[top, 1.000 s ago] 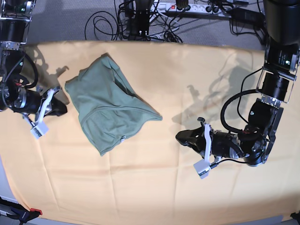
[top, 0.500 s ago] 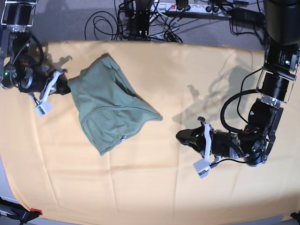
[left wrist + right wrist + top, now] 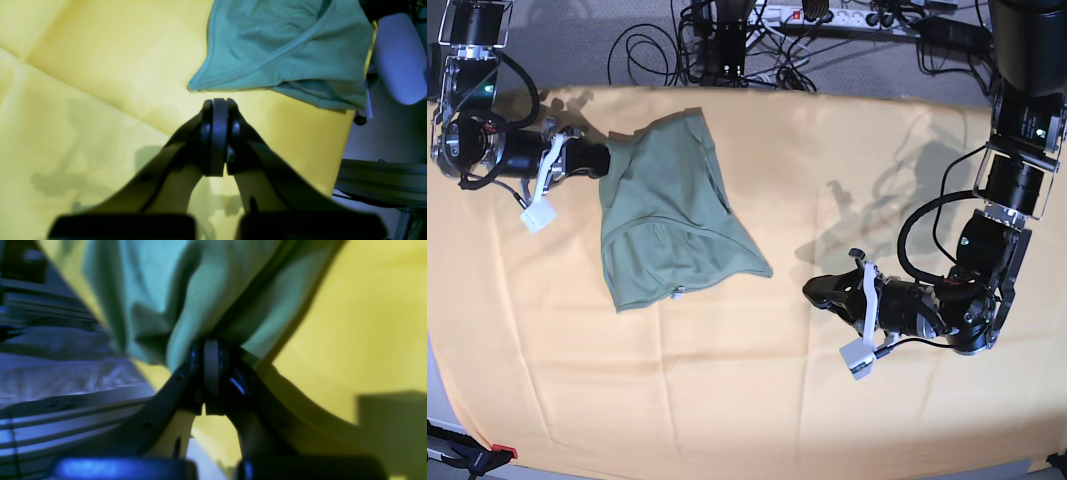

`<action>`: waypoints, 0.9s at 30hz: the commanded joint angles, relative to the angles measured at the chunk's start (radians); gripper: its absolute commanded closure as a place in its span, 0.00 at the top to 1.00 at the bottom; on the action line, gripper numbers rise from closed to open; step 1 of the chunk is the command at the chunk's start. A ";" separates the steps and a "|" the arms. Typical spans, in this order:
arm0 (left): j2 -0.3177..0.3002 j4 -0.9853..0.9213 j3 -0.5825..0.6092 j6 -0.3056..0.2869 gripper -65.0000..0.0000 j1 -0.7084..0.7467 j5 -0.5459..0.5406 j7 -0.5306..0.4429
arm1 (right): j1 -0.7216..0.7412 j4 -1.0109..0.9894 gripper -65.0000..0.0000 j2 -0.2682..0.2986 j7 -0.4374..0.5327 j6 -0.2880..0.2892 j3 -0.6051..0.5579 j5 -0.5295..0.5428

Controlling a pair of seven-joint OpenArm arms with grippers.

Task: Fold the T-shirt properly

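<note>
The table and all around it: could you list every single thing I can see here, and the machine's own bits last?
T-shirt: one, sage green, crumpled on the left half of the cloth in the base view, its upper left edge at the right pincer.
Cloth: one, yellow-orange, spread over the whole table.
Cables: several, black, tangled on the grey floor beyond the far edge.
Power strip: one, pale, on the floor at the top.
Right pincer: one, black, shut on the T-shirt's fabric.
Left pincer: one, black, shut on nothing, short of the T-shirt's nearest corner.
Arms: two, black, one at each side of the table.
</note>
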 commanded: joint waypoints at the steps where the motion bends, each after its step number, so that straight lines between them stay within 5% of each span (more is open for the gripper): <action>1: -0.006 0.012 -0.014 -0.005 0.00 -0.034 -0.027 -0.014 | 0.004 0.014 0.00 0.017 -0.013 0.005 0.006 0.057; 9: -0.006 0.012 -0.014 -0.005 0.00 -0.034 -0.046 -0.001 | -0.007 0.029 0.00 0.017 -0.014 0.005 0.007 0.076; 16: -0.006 0.012 -0.014 -0.005 0.00 -0.033 -0.240 0.124 | -0.005 0.132 0.00 0.017 -0.014 0.005 0.041 0.076; 27: -0.007 0.066 -0.051 -0.005 0.00 0.090 -0.293 0.228 | -0.008 0.343 0.00 0.019 -0.014 0.005 0.396 0.076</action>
